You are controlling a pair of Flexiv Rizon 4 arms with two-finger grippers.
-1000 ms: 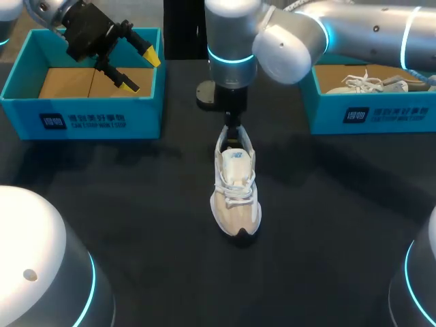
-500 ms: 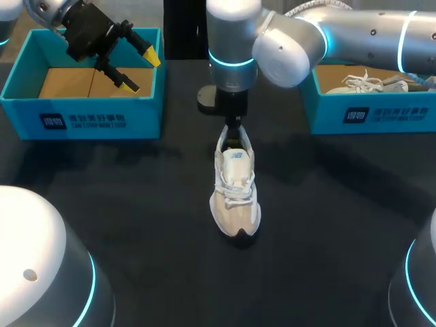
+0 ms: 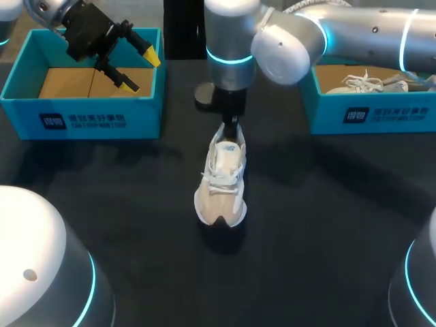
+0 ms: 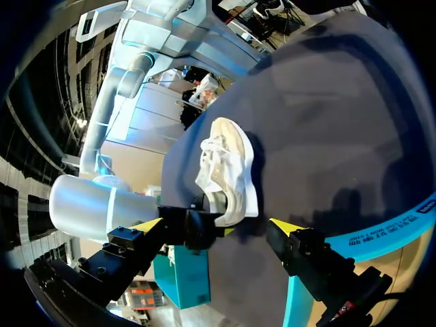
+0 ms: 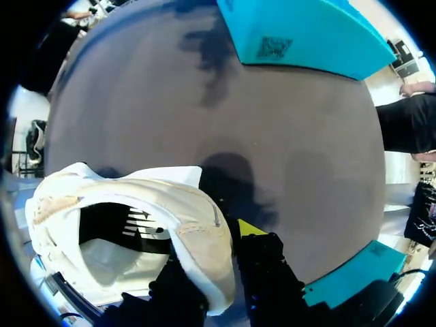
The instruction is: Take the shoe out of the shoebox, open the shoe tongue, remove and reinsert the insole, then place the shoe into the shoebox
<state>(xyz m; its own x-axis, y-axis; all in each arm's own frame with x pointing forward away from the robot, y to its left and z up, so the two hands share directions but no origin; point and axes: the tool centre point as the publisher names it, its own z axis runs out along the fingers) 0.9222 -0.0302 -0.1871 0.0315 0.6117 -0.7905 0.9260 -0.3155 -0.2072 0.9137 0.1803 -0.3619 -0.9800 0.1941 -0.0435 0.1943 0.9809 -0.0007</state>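
— How does the shoe [image 3: 221, 180] look?
— White and beige with white laces. It's mid-table between the two boxes, toe toward the camera and angled a little left.
— What's around it?
— The left gripper [image 3: 139, 69] is spread wide above the left shoebox [image 3: 82, 116], which has brown card inside. The right gripper [image 5: 216, 253] pinches the heel collar, one finger inside and one outside. The right shoebox [image 3: 371, 112] holds a second shoe [image 3: 364, 83].
— Anything unclear?
— I can't tell whether the sole touches the table [image 3: 327, 218].
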